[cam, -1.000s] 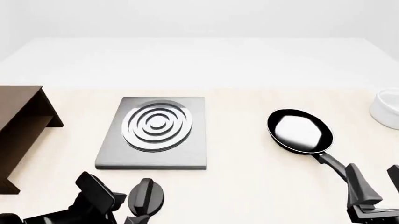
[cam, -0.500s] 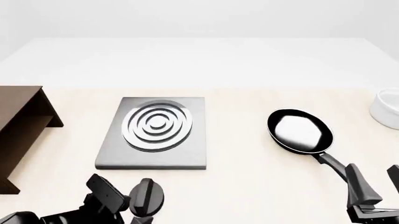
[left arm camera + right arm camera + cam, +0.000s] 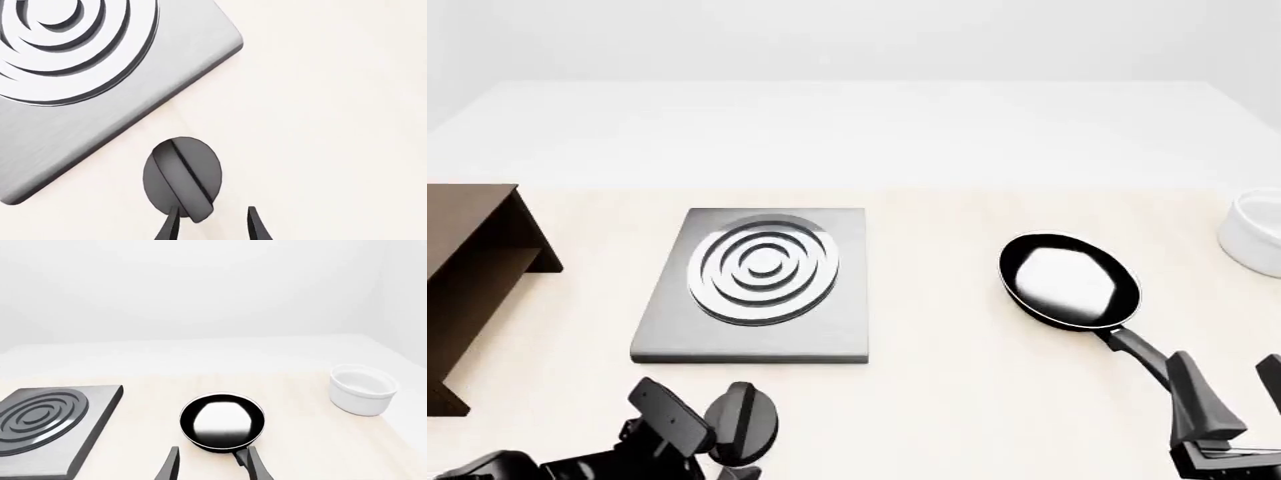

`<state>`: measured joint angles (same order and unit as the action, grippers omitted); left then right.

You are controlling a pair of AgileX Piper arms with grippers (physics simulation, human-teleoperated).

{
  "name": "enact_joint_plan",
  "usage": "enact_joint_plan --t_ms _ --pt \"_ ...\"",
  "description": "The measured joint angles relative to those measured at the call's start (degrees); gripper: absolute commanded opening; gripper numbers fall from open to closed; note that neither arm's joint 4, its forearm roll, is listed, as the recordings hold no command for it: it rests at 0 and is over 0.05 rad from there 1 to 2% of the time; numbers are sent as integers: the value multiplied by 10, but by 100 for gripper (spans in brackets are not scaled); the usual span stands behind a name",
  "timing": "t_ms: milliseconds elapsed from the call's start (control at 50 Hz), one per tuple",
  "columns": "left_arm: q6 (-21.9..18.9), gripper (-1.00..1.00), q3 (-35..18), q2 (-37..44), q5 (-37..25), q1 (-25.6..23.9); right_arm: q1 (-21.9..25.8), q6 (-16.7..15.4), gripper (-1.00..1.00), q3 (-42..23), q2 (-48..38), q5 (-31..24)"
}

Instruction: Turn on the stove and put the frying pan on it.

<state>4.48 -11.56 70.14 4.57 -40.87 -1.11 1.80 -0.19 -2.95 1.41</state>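
Here the left claw [image 3: 701, 445] has advanced onto the knob [image 3: 745, 422] — fingers apart, gripping nothing; the right claw [image 3: 1228, 385] waits open, while the frying pan [image 3: 1068, 280] rests beside the stove [image 3: 761, 285].

The stove [image 3: 113, 95] is cut by the left wrist picture's edges, only part of its burner rings [image 3: 63, 42] showing; one corner runs off the right wrist picture too. The left hand [image 3: 212, 226] shows fingertips alone there — one crosses the knob [image 3: 182, 180], contact unclear. In the front view that hand [image 3: 701, 440] reaches the knob's left edge. The frying pan [image 3: 222, 421] loses its handle end behind the right hand. The white bowl [image 3: 1257, 235] and wooden shelf [image 3: 474, 280] are cropped.
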Motion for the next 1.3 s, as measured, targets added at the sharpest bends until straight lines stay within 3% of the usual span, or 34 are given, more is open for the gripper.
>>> enact_joint_plan --t_ms 880,1300 --pt "7 100 -13 66 43 -22 -1 2 100 0 0 0" --pt "-1 100 -64 96 19 -55 -1 3 100 0 -7 7"
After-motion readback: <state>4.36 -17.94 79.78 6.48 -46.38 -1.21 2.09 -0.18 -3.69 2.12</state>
